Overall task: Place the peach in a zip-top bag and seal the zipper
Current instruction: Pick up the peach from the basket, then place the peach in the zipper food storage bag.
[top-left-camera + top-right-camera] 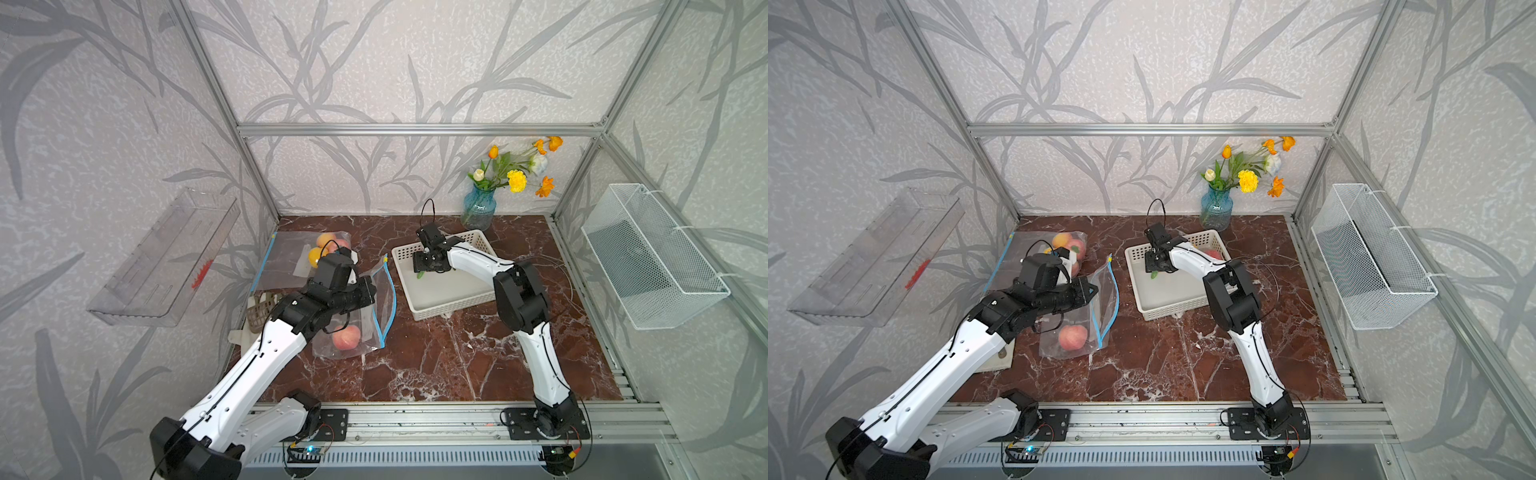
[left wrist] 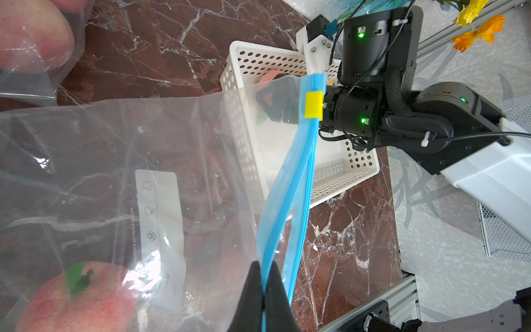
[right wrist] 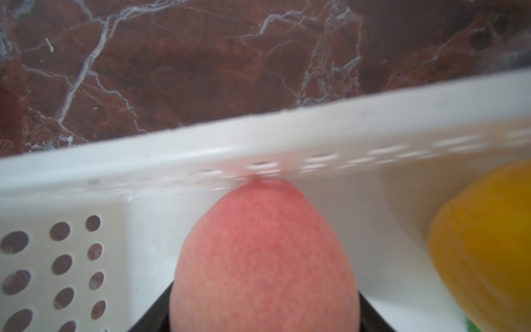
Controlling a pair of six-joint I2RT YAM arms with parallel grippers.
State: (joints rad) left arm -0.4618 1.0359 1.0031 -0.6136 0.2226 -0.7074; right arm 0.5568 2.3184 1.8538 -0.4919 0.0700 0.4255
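The peach lies inside the white perforated basket, nosed up against its wall, with a yellow fruit beside it. The right fingers flank it on both sides; I cannot tell from here whether they grip it firmly. On the bench, left of the basket, the zip-top bag is propped up by the left fingers. They are pinched shut on its blue zipper strip, and the mouth gapes toward the basket. The yellow slider sits at the strip's basket end. Another peach already rests in that bag's bottom. I'd judge this early going. Lifting the peach, carrying it over, dropping it in and running the slider all remain.
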